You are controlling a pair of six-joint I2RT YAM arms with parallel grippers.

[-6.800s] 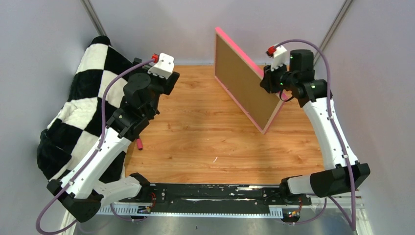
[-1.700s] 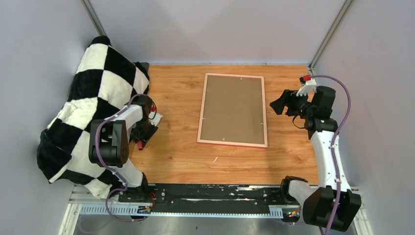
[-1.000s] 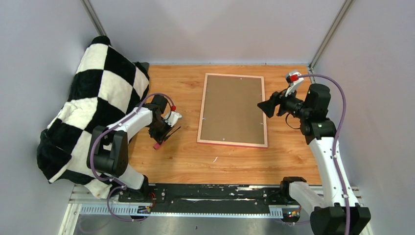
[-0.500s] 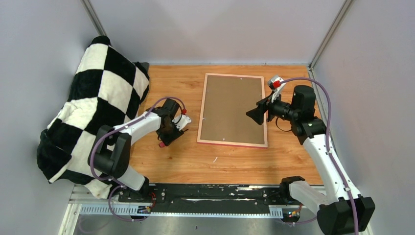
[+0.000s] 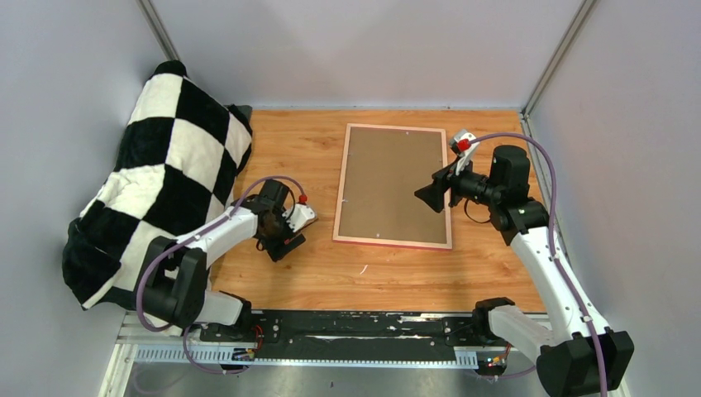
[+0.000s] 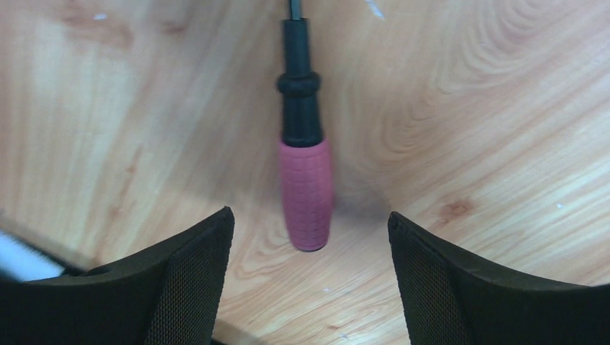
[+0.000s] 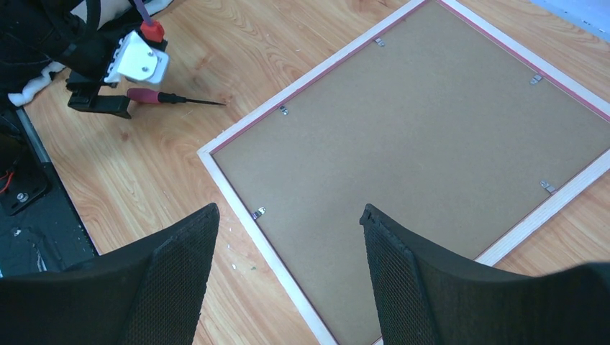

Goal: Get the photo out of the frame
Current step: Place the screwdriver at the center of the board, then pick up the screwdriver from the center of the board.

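Note:
The frame (image 5: 340,198) lies face down on the table, its pink border round the brown backing board (image 5: 393,184). The photo is hidden under that board. Small metal tabs (image 7: 283,109) hold the board (image 7: 431,136) inside the pale rim (image 7: 237,194). My right gripper (image 7: 289,209) hovers open above the frame's near right part (image 5: 430,197), with nothing between its fingers. My left gripper (image 5: 279,246) stands open, left of the frame, low over a screwdriver (image 6: 306,187) with a pink handle that lies loose on the wood, between the open fingers (image 6: 187,287).
A black-and-white checkered blanket (image 5: 157,182) is heaped along the table's left side. The black base rail (image 5: 355,327) runs along the near edge. Grey walls close in the back and both sides. The screwdriver's tip (image 7: 205,103) points toward the frame's left edge.
My left gripper carried the screwdriver toward the frame, then opened and let it go onto the table. The right gripper swung left over the frame and has stayed there.

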